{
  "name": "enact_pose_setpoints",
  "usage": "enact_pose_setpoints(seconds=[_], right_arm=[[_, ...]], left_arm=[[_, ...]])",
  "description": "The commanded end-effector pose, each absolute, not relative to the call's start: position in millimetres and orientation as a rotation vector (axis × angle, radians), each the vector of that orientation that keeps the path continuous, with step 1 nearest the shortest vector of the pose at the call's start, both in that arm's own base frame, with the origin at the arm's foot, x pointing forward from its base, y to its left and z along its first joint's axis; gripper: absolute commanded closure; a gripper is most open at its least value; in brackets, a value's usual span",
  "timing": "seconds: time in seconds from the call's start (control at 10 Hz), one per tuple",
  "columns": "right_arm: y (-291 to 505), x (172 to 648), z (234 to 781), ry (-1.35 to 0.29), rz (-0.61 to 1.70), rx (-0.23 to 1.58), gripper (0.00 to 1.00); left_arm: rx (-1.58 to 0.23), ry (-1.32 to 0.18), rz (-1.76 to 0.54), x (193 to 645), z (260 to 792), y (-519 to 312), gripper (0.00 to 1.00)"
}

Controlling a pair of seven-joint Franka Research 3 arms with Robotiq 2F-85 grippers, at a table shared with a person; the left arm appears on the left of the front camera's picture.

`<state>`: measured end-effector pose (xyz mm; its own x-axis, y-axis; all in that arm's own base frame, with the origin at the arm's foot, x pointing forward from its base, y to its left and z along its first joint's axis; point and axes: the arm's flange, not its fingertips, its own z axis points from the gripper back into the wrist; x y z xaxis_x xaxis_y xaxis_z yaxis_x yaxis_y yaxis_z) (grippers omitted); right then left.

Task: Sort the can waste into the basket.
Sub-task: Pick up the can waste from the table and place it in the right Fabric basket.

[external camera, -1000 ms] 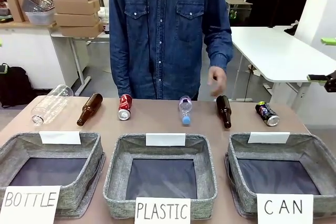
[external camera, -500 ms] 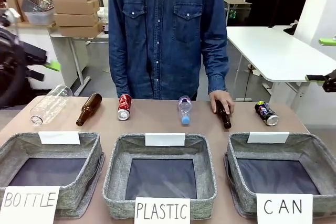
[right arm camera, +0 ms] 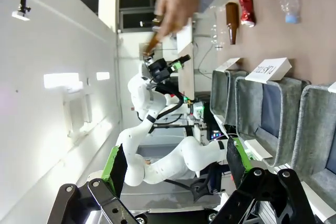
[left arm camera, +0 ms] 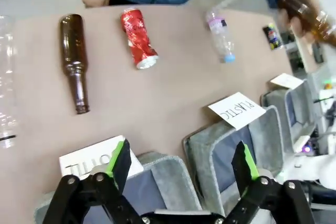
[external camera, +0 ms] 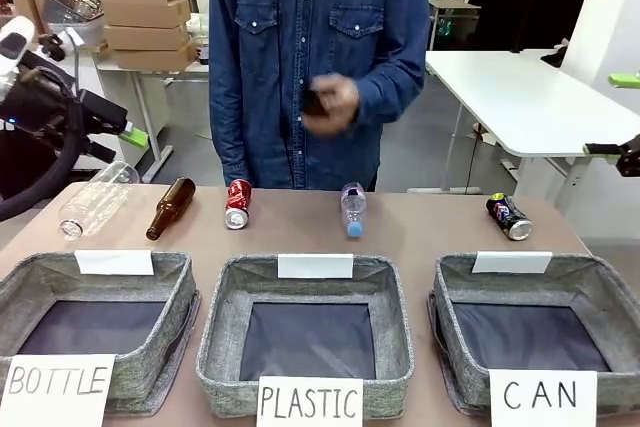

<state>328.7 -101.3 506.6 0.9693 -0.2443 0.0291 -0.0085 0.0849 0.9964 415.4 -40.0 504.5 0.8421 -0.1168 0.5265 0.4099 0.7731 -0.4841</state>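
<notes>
Two cans lie on the far strip of the brown table: a crushed red can (external camera: 237, 204) left of centre and a dark Pepsi can (external camera: 509, 216) at the right, behind the grey basket lettered "CAN" (external camera: 450, 282). The basket holds nothing. My left gripper (external camera: 108, 92) hangs open in the air at the far left, above the table. In the left wrist view the open left gripper (left arm camera: 181, 163) looks down on the red can (left arm camera: 138, 38) and, farther off, the Pepsi can (left arm camera: 273, 36). My right gripper (external camera: 612, 114) stands open at the right edge, off the table.
The person's hand (external camera: 333, 105) holds a brown glass bottle at chest height. On the table lie another brown bottle (external camera: 170, 208), a small plastic bottle (external camera: 352, 210) and a large clear bottle (external camera: 95, 197). Bins lettered "BOTTLE" (external camera: 185, 292) and "PLASTIC" (external camera: 222, 307) stand beside the CAN one.
The person's hand came down onto the brown bottle right of centre and lifted it off the table to chest height. My left arm swung into view at the left.
</notes>
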Motion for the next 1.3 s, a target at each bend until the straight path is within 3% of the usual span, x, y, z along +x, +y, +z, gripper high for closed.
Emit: enact_pose_setpoints(seconds=[0.0, 0.1, 0.3, 0.6, 0.8, 1.0, 1.2], right_arm=[[-102.9, 331.7, 508.7, -0.226, -0.151, 1.488, 0.0], [-102.9, 331.7, 508.7, -0.226, -0.151, 1.488, 0.0], [-102.9, 331.7, 508.7, -0.226, -0.151, 1.488, 0.0], [-102.9, 331.7, 508.7, -0.226, -0.151, 1.488, 0.0], [-102.9, 331.7, 508.7, -0.226, -0.151, 1.488, 0.0], [-102.9, 331.7, 508.7, -0.226, -0.151, 1.488, 0.0], [-102.9, 331.7, 508.7, -0.226, -0.151, 1.488, 0.0]], left_arm=[[-0.631, -0.462, -0.353, 438.3, 483.3, -94.1, 0.0], [-0.644, -0.455, -0.309, 452.0, 486.2, -96.0, 0.0], [-0.771, -0.423, -0.183, 460.7, 513.2, -0.5, 0.0], [-0.96, -0.38, 0.0, 411.9, 523.4, 149.5, 0.0], [-1.09, -0.448, 0.132, 382.3, 513.8, 213.5, 0.0], [-1.186, -0.457, 0.171, 372.2, 501.5, 237.9, 0.0], [-1.154, -0.407, 0.096, 385.1, 497.8, 211.7, 0.0]])
